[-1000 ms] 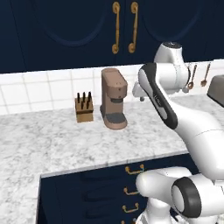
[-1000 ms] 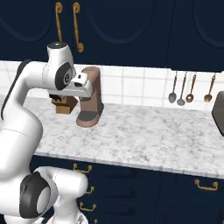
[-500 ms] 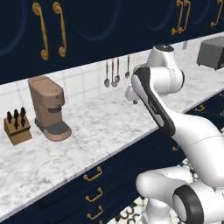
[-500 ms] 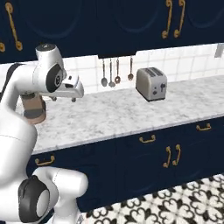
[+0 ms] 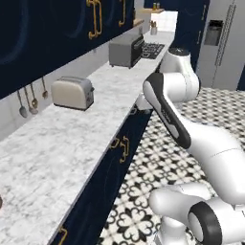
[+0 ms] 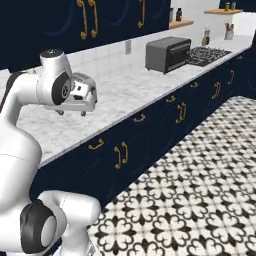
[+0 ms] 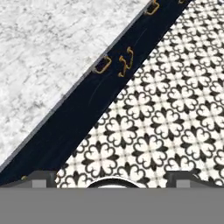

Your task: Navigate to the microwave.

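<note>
The microwave (image 5: 125, 50) (image 6: 167, 53) is a grey box with a black glass front, standing far down the marble counter (image 5: 52, 143) (image 6: 125, 90), next to the stove (image 6: 207, 52). My gripper (image 6: 71, 113) hangs over the floor just in front of the counter, far short of the microwave. In the hand view my gripper (image 7: 111, 180) points down at the counter edge, the navy cabinet fronts and the patterned floor (image 7: 166, 109). Its fingertips (image 7: 40, 177) stand wide apart with nothing between them, so it is open.
A silver toaster (image 5: 72, 92) stands on the counter, with utensils (image 5: 29, 98) hanging on the wall to its left. A grey fridge (image 5: 222, 43) closes the far end. The patterned floor (image 6: 200, 175) runs alongside the navy cabinets (image 6: 150, 135).
The whole picture has swung right along the counter: the camera has moved. The coffee machine and knife block have left the views; the toaster, microwave and stove have come in. The arm keeps its pose.
</note>
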